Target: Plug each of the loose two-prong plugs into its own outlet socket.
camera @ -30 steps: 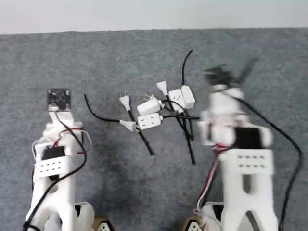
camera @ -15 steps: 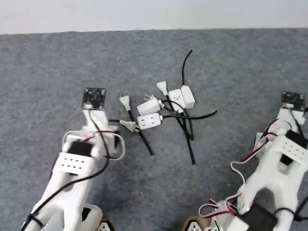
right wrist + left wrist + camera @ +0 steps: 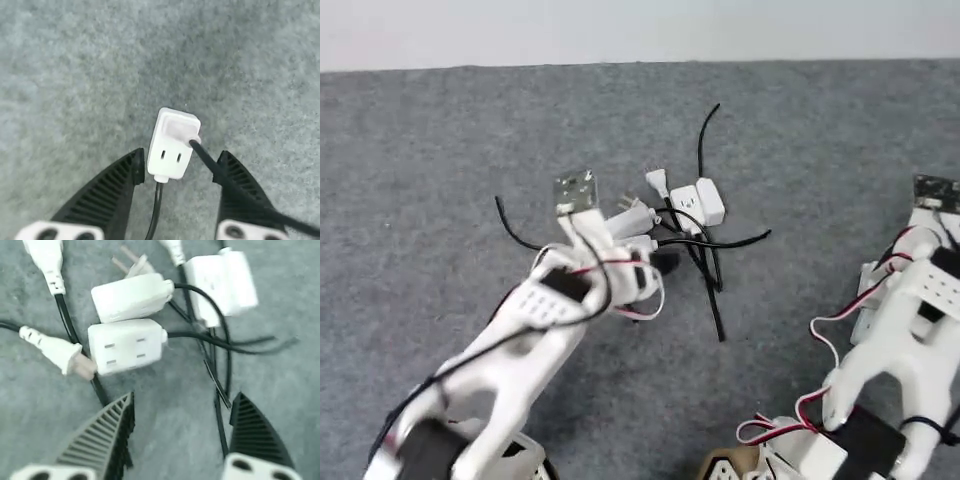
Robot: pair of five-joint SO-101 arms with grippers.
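At the middle of the grey mat [image 3: 440,140]: a heap of white sockets, two-prong plugs and black cords [image 3: 225,345]; no plug seated there.

Item, left gripper [image 3: 185,397]: jaws spread, grasping nothing, hanging over the heap just short of a double socket block [image 3: 127,347]. Probable reason: to choose a piece from above before closing.

Item, loose plug [image 3: 55,347]: on the mat, prongs just beside that block's side; the block's slots face up, so the two are not mated.

Item, second socket [image 3: 132,296] and third socket [image 3: 225,280]: beyond the block, cords crossing between them.

Item, right gripper [image 3: 181,151]: at the mat's right side, well apart from the heap, jaws released, straddling a lone socket [image 3: 171,145] without clamping it. Apparently just let go, with a corded plug already seated in that socket.

Task judged under way
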